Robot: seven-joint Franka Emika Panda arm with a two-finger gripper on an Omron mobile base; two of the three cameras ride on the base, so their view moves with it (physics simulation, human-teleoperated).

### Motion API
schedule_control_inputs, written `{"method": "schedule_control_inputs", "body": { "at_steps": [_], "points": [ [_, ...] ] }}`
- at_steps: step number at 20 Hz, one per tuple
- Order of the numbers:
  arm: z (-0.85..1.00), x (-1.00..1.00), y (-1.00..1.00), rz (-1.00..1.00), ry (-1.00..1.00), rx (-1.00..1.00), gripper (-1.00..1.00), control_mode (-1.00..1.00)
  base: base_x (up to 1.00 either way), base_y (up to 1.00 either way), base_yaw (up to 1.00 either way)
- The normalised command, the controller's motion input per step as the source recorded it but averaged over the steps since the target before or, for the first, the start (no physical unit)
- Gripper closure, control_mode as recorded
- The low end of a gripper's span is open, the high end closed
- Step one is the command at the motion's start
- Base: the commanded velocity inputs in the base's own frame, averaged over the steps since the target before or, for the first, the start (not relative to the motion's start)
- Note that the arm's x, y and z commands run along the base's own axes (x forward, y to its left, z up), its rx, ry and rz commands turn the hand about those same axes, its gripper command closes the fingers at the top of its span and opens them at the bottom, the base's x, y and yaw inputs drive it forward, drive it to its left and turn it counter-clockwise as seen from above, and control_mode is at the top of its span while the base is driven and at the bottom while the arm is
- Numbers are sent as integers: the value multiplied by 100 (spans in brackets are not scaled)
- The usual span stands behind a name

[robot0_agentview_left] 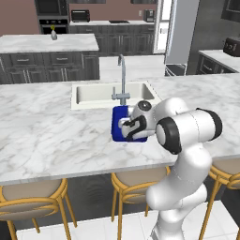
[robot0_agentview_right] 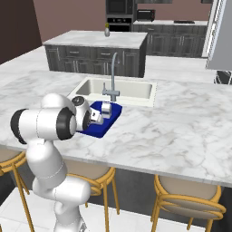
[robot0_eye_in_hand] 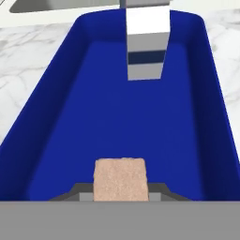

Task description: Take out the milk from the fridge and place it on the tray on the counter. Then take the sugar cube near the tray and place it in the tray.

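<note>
So we had our arm reaching forward over the counter (robot0_agentview_left: 42,136), that long marble one, with the inset sink (robot0_agentview_left: 93,93) off toward the left and the steel faucet (robot0_agentview_left: 123,79) standing at its front edge. Just in front of the faucet sat the tray (robot0_agentview_left: 118,123), the deep-blue one, and our gripper (robot0_eye_in_hand: 121,194) was hanging right over it. In the hand view the fingers were pinched in tight on the sugar cube (robot0_eye_in_hand: 121,179), that little tan block squeezed between the two tips, held over the near end of the tray floor; we couldn't tell if it was touching the floor. Further along, at the far end of the tray, the milk (robot0_eye_in_hand: 147,42) stood upright inside the walls, white carton with the dark blue band round its middle. From the right base camera the carton (robot0_agentview_right: 106,110) was in the tray (robot0_agentview_right: 102,129), just past our wrist. Over to the right, back behind the counter, the fridge (robot0_agentview_left: 180,33) stood tall and light grey.
</note>
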Motion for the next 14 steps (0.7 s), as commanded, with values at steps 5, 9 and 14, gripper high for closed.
{"method": "schedule_control_inputs", "body": {
  "at_steps": [5,9,14],
  "points": [
    [-7,24,0,0,3,0,100,-100,0,0,0],
    [-24,21,0,0,0,0,100,-100,0,0,0],
    [-29,26,-2,0,2,0,100,-100,0,0,0]
  ]
}}
